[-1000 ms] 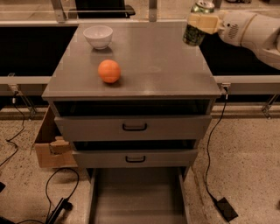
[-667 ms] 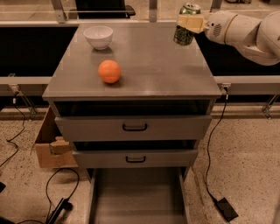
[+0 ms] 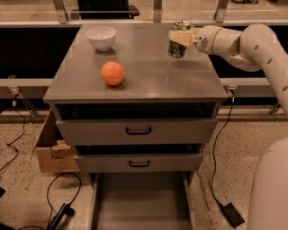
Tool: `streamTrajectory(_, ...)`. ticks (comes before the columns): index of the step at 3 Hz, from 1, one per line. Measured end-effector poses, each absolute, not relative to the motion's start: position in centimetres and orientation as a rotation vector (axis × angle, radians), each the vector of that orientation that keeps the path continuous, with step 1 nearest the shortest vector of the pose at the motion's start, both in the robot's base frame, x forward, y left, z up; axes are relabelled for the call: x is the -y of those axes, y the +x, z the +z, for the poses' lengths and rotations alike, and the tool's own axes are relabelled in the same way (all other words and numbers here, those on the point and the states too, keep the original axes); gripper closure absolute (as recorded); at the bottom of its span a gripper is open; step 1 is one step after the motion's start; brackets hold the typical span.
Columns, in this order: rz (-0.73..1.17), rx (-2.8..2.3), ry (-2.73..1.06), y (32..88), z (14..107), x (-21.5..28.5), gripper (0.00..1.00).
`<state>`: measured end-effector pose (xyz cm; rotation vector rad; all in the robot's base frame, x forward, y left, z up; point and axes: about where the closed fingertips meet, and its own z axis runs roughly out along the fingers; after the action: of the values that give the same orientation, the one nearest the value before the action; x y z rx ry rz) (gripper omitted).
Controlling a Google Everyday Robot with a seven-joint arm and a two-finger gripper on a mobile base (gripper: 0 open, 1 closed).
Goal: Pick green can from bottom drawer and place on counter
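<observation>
Presently, green can (image 3: 177,48) upright, long axis vertical, silver top up, clasped by the gripper (image 3: 180,36), over right rear of the counter (image 3: 148,76), bottom drawer (image 3: 139,202) open below

The floor (image 3: 245,148) is pale speckled stone under dim, warm light. A grey desk (image 3: 148,85) with drawers stands in the middle. An open cardboard box (image 3: 48,152) sits on the floor just left of it. Black cables (image 3: 54,191) trail at lower left, and another runs down the right to a black power brick (image 3: 231,214). Behind, a metal rail (image 3: 24,83) crosses dark panels, and metal posts (image 3: 60,10) rise from a far ledge. The gripper (image 3: 181,36), closed round a can (image 3: 176,49), is over the desk's far right.
</observation>
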<state>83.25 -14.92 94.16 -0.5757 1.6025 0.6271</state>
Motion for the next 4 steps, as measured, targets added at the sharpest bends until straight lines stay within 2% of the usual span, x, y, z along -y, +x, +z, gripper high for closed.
streamTrajectory(1, 0.615, -1.607, -0.605, 82.8, 90.7, 14.1, 1.00)
streamTrajectory(2, 0.622, -1.604, -0.606, 81.9, 88.0, 13.7, 0.85)
streamTrajectory(4, 0.622, -1.604, -0.606, 81.9, 89.0, 13.7, 0.39)
